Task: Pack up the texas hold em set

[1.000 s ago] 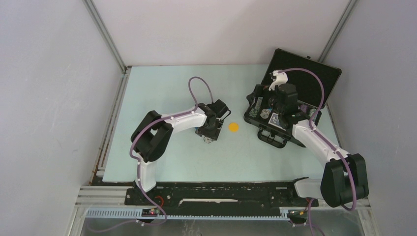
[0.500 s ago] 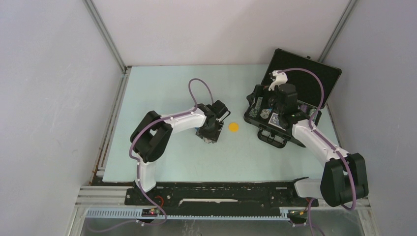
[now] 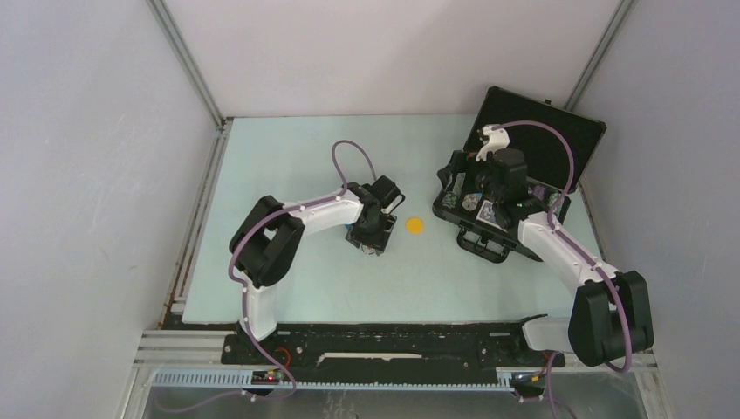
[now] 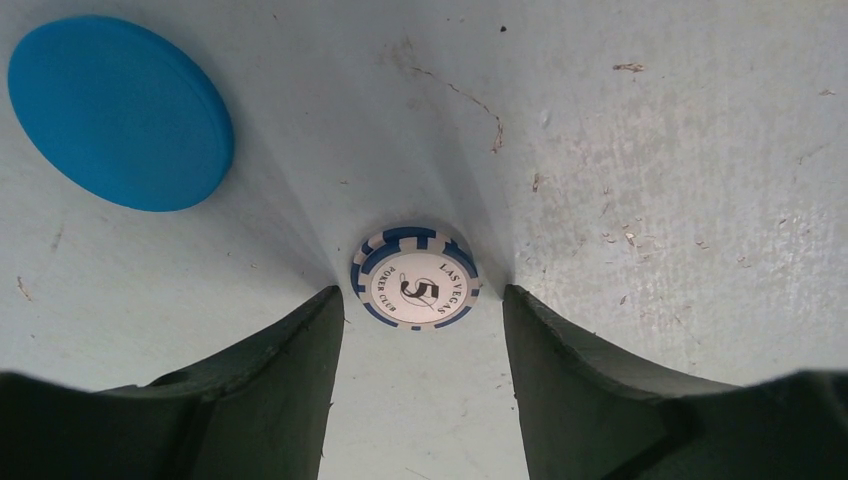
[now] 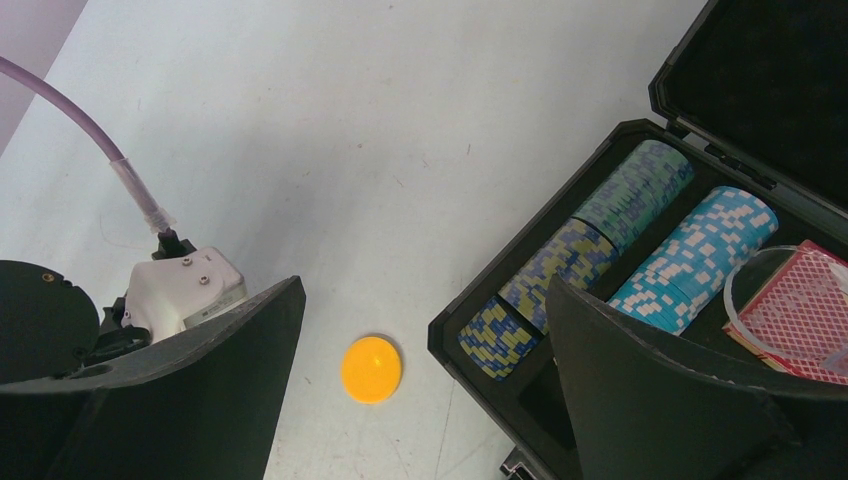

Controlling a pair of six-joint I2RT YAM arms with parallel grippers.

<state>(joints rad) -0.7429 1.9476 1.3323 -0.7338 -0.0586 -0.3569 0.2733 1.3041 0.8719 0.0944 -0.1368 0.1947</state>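
step: picking poker chip (image 4: 415,278), mid-frame | left fingers (image 4: 290,380) apart astride it, right fingers (image 5: 200,400) wide | next: pinch, carry to briefcase (image 5: 780,80)

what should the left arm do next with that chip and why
Probably ease the left gripper slightly forward, ahead of closing. Its jaws stand open, wider than the chip. The chip lies flat on the table, centred between the fingertips but only at their very ends, so a pinch now might slip off.
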